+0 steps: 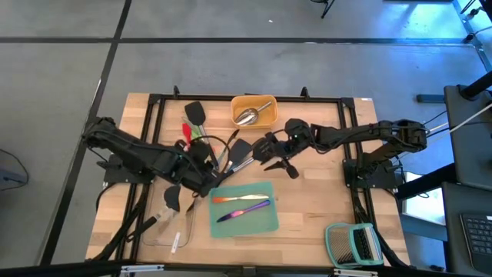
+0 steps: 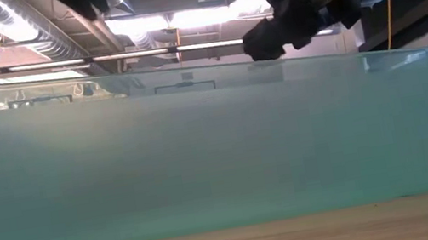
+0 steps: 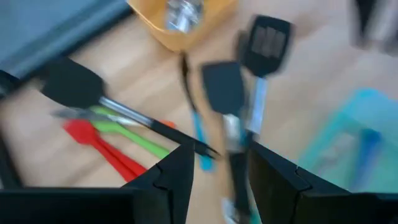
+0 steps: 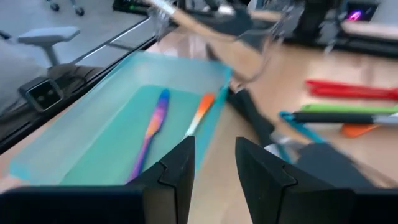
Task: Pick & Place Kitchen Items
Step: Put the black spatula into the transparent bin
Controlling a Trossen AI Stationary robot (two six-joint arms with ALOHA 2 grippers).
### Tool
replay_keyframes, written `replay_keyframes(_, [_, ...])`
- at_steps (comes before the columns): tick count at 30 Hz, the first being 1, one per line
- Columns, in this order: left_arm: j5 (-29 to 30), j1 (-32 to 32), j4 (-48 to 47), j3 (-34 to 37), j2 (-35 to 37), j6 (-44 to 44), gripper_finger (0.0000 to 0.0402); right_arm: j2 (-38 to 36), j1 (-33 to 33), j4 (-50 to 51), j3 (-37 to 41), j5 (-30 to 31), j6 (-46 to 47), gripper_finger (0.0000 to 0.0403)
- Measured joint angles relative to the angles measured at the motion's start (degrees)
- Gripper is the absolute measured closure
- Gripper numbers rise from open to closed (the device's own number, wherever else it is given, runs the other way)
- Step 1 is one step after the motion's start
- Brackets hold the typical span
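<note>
Fingers of the left gripper [image 3: 217,180] stand spread and empty, well above the black spatulas, just beside the teal tray [image 1: 261,223]. Right gripper [image 4: 214,168], empty with fingers parted, hangs near that tray, which holds two iridescent cutlery pieces [image 4: 152,127].

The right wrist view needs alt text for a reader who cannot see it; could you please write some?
Past the right gripper, its dark fingers apart with nothing between them, a teal tray holds an iridescent utensil and an orange-tipped one. Beyond lie a black spatula and red and green handled tools on the wooden table.
</note>
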State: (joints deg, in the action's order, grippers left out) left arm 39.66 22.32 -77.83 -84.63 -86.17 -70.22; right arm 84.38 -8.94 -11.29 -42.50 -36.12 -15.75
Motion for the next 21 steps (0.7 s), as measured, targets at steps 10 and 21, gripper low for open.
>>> replay_keyframes(10, [9.83, -6.38, 0.13, 7.42, 0.22, 3.36, 0.0299, 0.02, 1.93, -17.36, 0.04, -0.09, 20.97, 0.0284])
replay_keyframes(21, [14.39, -12.40, 10.94, 7.42, 0.24, 12.84, 0.0302, 0.02, 2.07, -33.26, 0.02, -0.28, 64.06, 0.0284])
